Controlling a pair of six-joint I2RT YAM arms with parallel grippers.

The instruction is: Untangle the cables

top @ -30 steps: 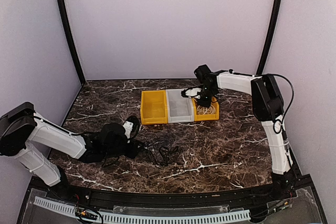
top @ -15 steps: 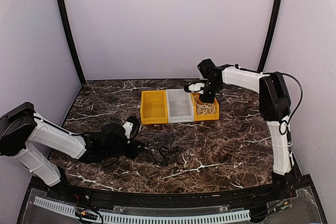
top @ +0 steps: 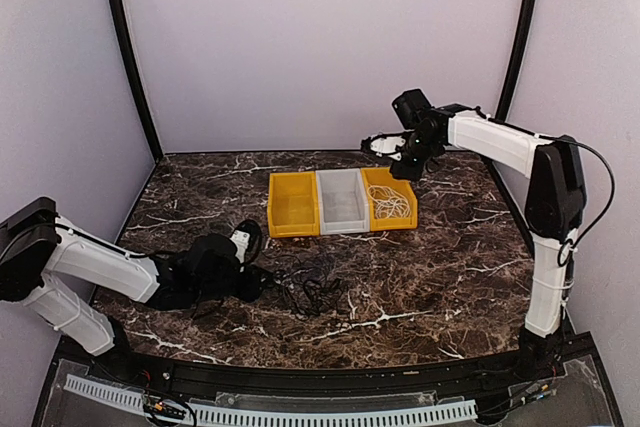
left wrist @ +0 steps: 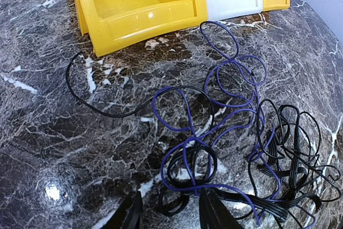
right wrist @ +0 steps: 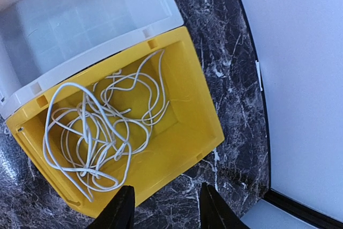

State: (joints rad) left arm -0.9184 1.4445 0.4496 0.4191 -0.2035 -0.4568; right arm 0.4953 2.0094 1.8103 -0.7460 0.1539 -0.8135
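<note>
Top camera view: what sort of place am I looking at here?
Probably a robot test booth: plain pale walls enclose a marble-patterned table, a left arm and a right arm are bolted at its near edge, and a row of three bins sits mid-table.

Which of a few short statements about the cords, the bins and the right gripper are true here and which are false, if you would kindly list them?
1. The thin white cord lies loosely inside a yellow plastic bin. True.
2. The white plastic bin beside it holds a black cord. False: no cord shows in it.
3. A purple cord and a black cord lie tangled together on the dark marble table. True.
4. The right gripper is shut on the white cord. False: its jaws stand open above the bin, holding nothing.
</note>
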